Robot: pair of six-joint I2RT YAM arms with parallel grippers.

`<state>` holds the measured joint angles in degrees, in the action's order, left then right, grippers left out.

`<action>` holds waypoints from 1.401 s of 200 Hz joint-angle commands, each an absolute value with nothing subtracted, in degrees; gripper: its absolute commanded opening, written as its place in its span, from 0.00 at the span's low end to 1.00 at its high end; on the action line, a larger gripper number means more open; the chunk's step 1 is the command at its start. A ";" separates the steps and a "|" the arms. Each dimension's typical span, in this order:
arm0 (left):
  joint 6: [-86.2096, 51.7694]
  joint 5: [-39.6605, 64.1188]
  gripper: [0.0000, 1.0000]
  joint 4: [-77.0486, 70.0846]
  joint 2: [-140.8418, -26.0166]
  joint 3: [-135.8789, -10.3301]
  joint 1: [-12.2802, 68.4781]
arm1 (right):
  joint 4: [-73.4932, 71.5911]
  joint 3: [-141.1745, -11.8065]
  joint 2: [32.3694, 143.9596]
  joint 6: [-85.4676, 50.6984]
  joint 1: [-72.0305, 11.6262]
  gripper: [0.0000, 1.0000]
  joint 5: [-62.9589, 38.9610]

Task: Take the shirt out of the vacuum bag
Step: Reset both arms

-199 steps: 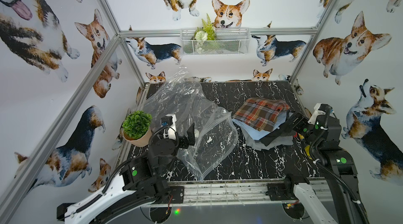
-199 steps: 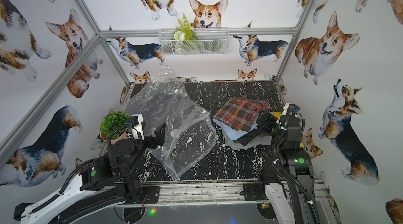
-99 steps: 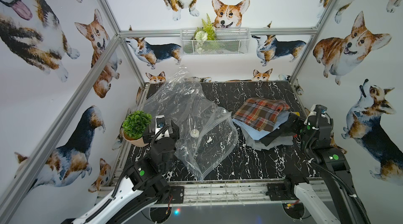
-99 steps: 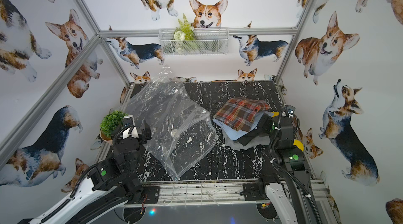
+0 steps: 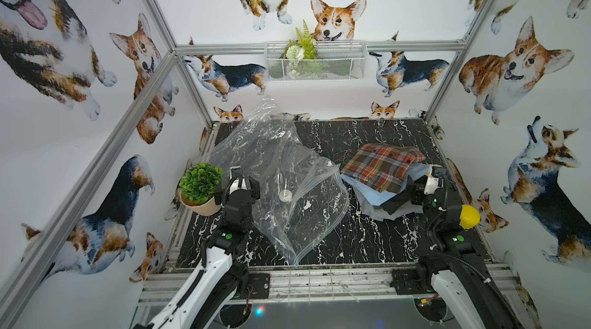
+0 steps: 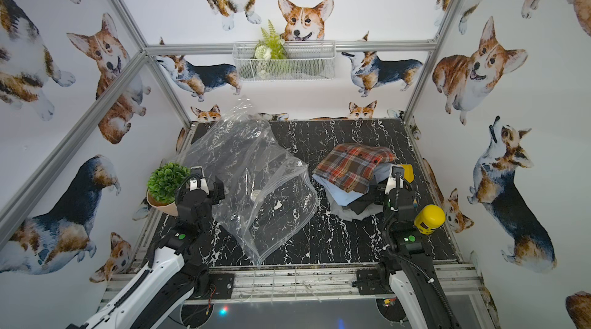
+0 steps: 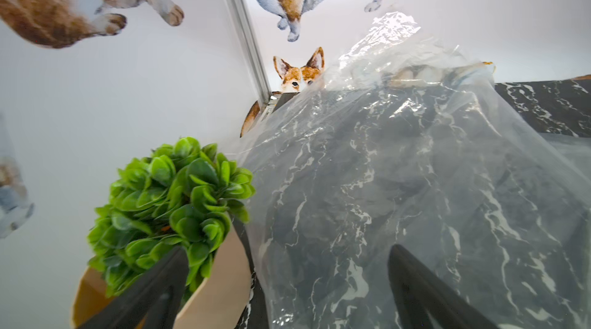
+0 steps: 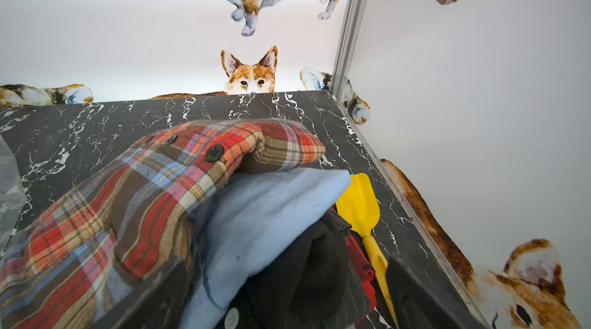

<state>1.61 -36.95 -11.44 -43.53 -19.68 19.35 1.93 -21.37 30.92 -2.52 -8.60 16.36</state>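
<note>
Left gripper (image 7: 287,249) stands with its jaws spread wide and nothing clamped, at the near left of the black marble desk (image 5: 351,241). In its wrist view one finger shows in front of the potted plant (image 7: 169,199) and the other in front of the vacuum bag (image 7: 383,167). Whether it touches the plastic I cannot tell. At the near right, the right gripper (image 8: 286,258) is also spread wide at the near edge of a pile of clothes (image 5: 374,197), with light blue and black cloth between its fingers.

Farther in, the vacuum bag lies crumpled across the left half of the desk in both top views. Its small white valve (image 5: 285,196) faces up and its far end rises toward the back wall. The plaid shirt (image 5: 382,164) lies outside the bag, on top of the pile, just right of the bag. A yellow scoop (image 8: 361,202) lies beside the pile, near the right wall. On the back wall hangs a wire basket (image 5: 315,61) holding a fern (image 5: 303,42).
</note>
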 commanded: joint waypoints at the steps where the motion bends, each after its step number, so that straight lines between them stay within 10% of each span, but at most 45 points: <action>1: 2.17 -33.49 1.00 -22.13 -50.19 -20.30 18.24 | -9.10 -20.77 33.75 1.38 -8.61 1.00 10.63; 81: -0.99 -24.32 1.00 -34.57 -73.29 -25.48 12.41 | -21.65 -20.81 54.91 3.78 -6.39 1.00 6.01; 280: 1.40 -14.06 1.00 -53.02 -89.60 -21.73 6.87 | -54.98 -13.26 81.23 1.75 -1.99 1.00 -5.83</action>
<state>0.99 -15.73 -47.94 -89.36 -21.96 7.03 -50.37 -14.31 77.14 1.28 -1.85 -3.60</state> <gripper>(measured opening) 0.999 0.996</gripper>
